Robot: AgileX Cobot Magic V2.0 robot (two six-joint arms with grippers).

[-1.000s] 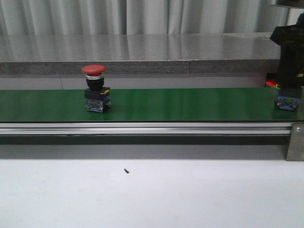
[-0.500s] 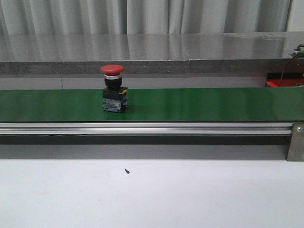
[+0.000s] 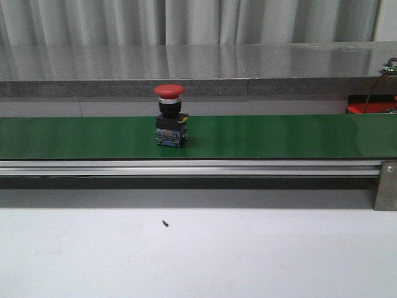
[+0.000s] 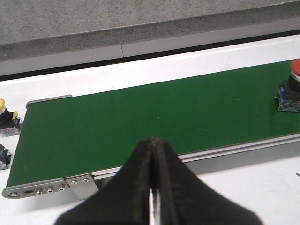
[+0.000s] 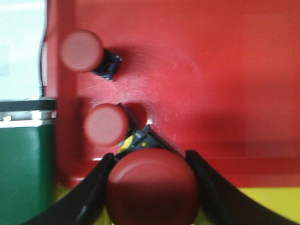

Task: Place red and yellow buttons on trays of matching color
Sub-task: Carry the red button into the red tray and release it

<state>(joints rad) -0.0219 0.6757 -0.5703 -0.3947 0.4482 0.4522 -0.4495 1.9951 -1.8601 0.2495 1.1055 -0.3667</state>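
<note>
Green belt (image 3: 279, 136) carries one rigid, top-heavy red button (image 3: 170, 116) upright while our right gripper (image 5: 150, 187) clamps another red button (image 5: 151, 185) beneath its cap, over the red tray (image 5: 211, 70); our left gripper (image 4: 152, 154) is closed, empty.

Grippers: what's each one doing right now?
Left gripper: closed, empty.
Right gripper: closed on a red button, over the red tray.

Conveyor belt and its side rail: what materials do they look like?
Green belt: probably rubber or PVC, smooth, semi-matte; it shows only soft, streaky reflections. Side rail: looks like brushed or anodised aluminium extrusion, silver-grey with lengthwise grooves; the end bracket shows screw heads. Exact grades can't be told from the pictures.
</note>
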